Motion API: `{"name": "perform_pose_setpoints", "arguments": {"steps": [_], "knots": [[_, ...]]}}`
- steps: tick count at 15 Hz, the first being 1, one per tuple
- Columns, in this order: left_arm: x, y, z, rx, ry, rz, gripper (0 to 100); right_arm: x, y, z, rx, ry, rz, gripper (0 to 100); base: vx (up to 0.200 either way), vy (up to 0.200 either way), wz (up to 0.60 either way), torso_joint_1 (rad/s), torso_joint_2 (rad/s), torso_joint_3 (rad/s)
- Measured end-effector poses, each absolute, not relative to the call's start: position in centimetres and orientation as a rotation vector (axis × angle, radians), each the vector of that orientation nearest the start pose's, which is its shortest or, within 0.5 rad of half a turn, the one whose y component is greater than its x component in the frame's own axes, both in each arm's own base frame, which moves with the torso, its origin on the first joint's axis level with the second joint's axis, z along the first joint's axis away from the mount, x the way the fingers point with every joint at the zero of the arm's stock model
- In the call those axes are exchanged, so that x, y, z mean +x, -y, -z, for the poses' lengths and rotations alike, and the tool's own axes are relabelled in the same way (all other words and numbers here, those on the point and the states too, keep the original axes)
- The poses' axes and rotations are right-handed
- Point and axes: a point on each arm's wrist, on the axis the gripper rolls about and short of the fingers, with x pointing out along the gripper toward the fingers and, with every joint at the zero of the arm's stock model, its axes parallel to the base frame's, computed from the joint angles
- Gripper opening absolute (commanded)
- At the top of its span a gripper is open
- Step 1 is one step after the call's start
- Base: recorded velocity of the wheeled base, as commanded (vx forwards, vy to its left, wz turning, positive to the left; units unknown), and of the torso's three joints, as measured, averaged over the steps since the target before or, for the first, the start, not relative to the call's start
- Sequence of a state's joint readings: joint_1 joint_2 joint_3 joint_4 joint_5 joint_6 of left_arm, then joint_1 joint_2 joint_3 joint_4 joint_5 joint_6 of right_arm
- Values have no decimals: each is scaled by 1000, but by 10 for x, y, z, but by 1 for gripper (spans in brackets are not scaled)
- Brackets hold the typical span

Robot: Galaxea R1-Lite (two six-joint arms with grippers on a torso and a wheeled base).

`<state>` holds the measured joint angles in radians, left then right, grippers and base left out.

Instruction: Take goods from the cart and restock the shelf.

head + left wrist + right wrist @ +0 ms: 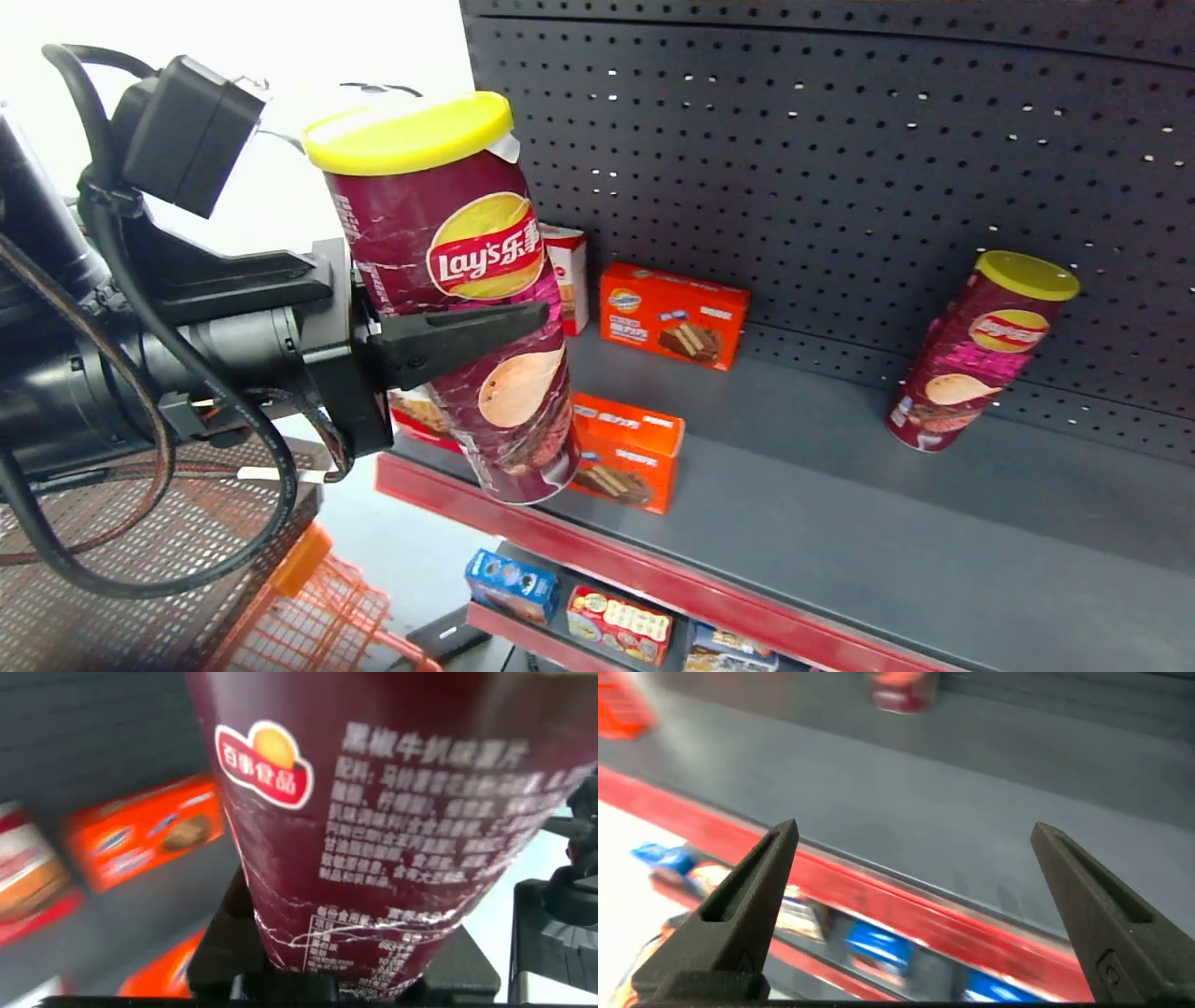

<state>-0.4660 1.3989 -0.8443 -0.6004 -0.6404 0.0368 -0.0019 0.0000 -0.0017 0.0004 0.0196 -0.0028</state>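
Note:
My left gripper (467,341) is shut on a maroon chip can (457,299) with a yellow lid, held upright and slightly tilted above the front left of the grey shelf (840,523). Up close in the left wrist view, the can (392,821) stands between the fingers. A second matching chip can (980,350) stands just in front of the pegboard at the shelf's back right; its base appears in the right wrist view (901,693). My right gripper (915,905) is open with nothing between its fingers, hovering in front of the shelf's red front edge (906,901).
Two orange biscuit boxes (672,313) (625,453) and a white-red box (569,275) sit on the shelf's left. Black pegboard (840,140) backs the shelf. A lower shelf holds blue and red packs (616,621). An orange cart (317,616) stands at lower left.

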Motion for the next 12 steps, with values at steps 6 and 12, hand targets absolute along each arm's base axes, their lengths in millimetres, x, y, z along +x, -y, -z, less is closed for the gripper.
{"name": "perform_pose_setpoints", "arguments": {"steps": [6, 12], "knots": [[205, 118, -272, 37, 67, 1104, 0, -23, 0, -76, -2, 2, -18, 100, 0, 0, -400, 0, 5, 2], [205, 117, -272, 37, 69, 1102, 0, -23, 0, -76, -3, 2, -18, 100, 0, 0, 0, 0, 0, 0]]}}
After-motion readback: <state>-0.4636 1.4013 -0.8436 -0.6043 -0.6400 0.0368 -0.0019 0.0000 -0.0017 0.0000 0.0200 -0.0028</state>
